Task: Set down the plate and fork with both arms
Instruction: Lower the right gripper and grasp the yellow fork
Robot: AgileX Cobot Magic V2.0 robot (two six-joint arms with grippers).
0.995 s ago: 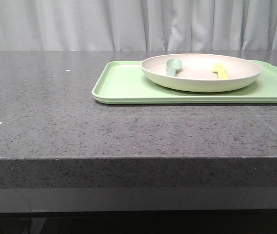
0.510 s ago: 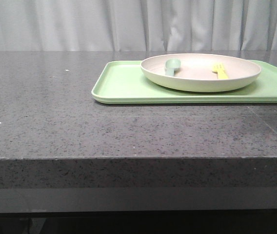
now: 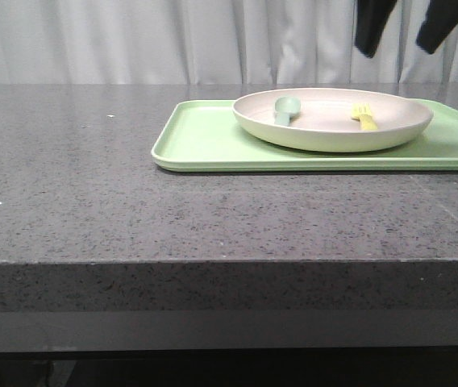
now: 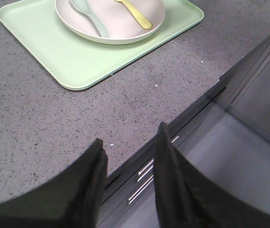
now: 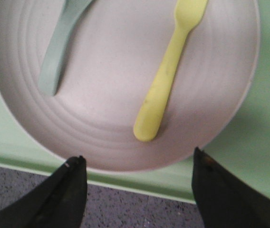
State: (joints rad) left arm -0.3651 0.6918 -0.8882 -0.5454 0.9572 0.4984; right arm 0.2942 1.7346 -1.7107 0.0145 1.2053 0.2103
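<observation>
The right gripper point(image 5: 137, 190), black fingers point(image 3: 369, 32) spread wide and empty, hangs above the large round cream-white plastic plate point(image 5: 101, 128), while the left gripper point(image 4: 128, 183), fingers parted on nothing, waits back at the edge of the speckled grey stone worktop point(image 4: 40, 128). In the plate, which sits on a flat light-green rectangular tray point(image 3: 201, 137), lies the small pale-yellow plastic fork point(image 5: 166, 80), long axis running from the near rim toward the far one, tines away from the robot. A descent off the slim handle's line could skid the fork toward the grey-green spoon point(image 5: 61, 47) beside it or tip the plate.
</observation>
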